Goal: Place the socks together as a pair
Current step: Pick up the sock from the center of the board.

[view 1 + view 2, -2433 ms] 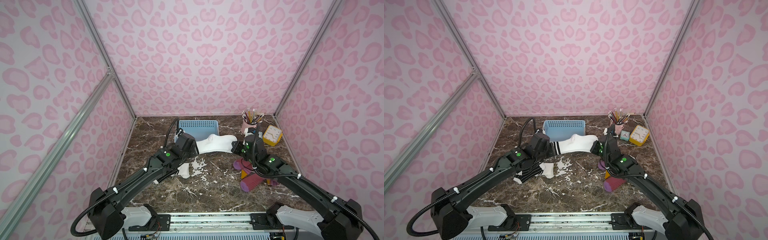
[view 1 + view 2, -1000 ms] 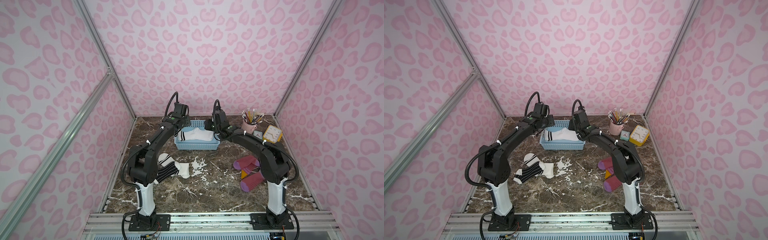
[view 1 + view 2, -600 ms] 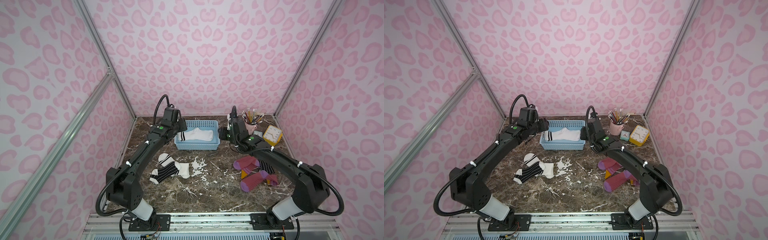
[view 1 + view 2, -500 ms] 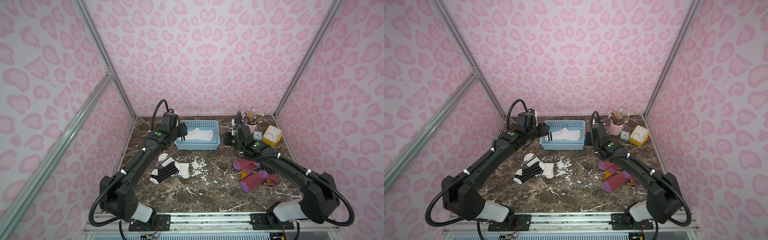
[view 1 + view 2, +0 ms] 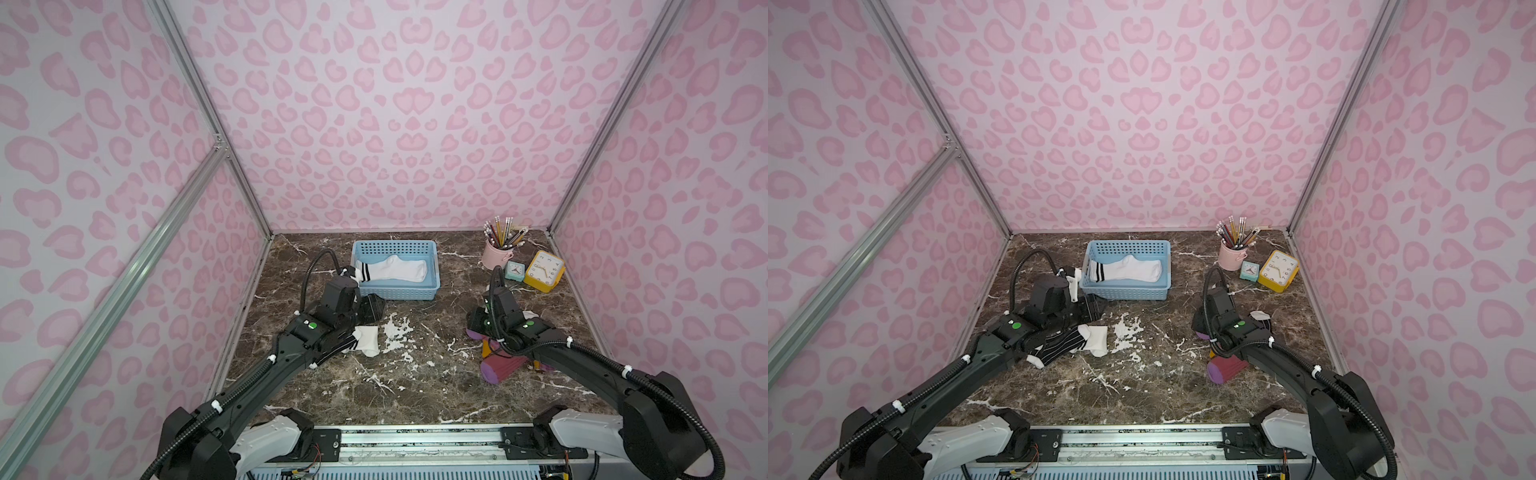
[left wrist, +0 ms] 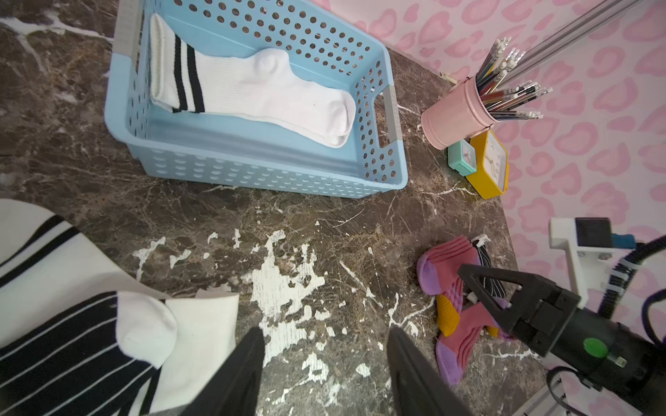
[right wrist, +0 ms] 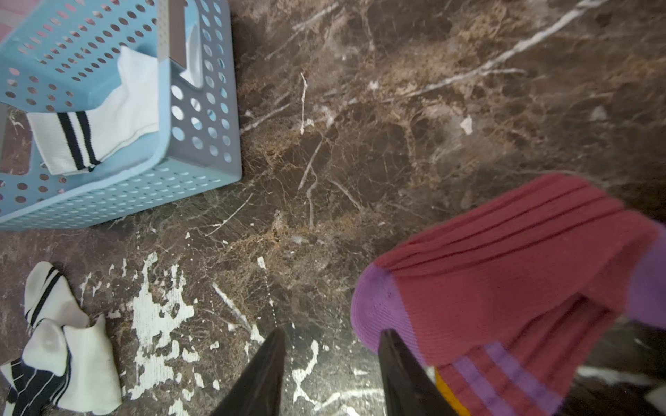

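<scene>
White socks with two black bands (image 5: 392, 268) (image 5: 1127, 268) (image 6: 252, 93) lie flat in the blue basket (image 5: 395, 293) (image 6: 274, 169). At front left a black thin-striped sock (image 5: 1059, 343) (image 6: 72, 345) lies heaped with white sock fabric (image 5: 368, 338). Maroon ribbed socks with purple toes (image 5: 505, 368) (image 5: 1227, 368) (image 7: 504, 270) lie on the right, a black striped sock (image 6: 488, 266) beside them. My left gripper (image 5: 372, 307) (image 6: 326, 329) is open over bare marble beside the heap. My right gripper (image 5: 1198, 322) (image 7: 332, 330) is open, one finger beside a purple toe.
A pink cup of pencils (image 5: 496, 253), a small teal clock (image 5: 515, 270) and a yellow clock (image 5: 544, 270) stand at the back right. Pink patterned walls close in three sides. White chipped patches (image 5: 397, 332) mark the marble table's middle.
Both grippers carried the white socks to the basket, let go, and drew back toward the front. The left now hangs by the striped heap, the right by the maroon socks.
</scene>
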Controlling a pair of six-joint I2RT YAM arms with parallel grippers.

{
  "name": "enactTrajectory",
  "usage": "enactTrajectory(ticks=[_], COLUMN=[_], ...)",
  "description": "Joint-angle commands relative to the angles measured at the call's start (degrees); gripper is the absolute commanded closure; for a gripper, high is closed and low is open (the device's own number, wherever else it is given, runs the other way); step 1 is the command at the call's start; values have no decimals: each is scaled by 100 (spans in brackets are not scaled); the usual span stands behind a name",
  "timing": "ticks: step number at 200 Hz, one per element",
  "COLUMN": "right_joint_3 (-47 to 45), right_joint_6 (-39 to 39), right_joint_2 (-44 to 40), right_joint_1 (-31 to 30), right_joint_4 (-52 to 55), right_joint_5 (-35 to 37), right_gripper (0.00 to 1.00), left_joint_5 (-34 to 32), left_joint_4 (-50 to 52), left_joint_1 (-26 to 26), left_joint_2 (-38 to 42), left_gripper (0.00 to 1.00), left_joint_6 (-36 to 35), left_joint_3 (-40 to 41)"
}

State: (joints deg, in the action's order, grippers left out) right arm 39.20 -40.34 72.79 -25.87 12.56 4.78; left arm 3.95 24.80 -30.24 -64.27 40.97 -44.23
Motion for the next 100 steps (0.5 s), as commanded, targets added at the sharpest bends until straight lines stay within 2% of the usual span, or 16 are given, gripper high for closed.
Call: enactTrajectory(ticks=[1, 26, 100], right_joint_3=[45, 115, 237], right_joint_6=[-84, -56, -27], right_joint_2=[314, 651, 1400], right_joint_1=[-6, -78, -224], right_joint_4=[-184, -242, -127], right_joint_5=[-170, -151, 366], right_gripper=[56, 60, 60], left_joint_5=[60, 0, -183], left_joint_4=[-468, -413, -332], left_joint_1=[-17, -26, -26], left_joint_2=[147, 271, 363], left_gripper=[42, 42, 43], left_joint_6=[169, 184, 339], left_joint_3=[144, 251, 434])
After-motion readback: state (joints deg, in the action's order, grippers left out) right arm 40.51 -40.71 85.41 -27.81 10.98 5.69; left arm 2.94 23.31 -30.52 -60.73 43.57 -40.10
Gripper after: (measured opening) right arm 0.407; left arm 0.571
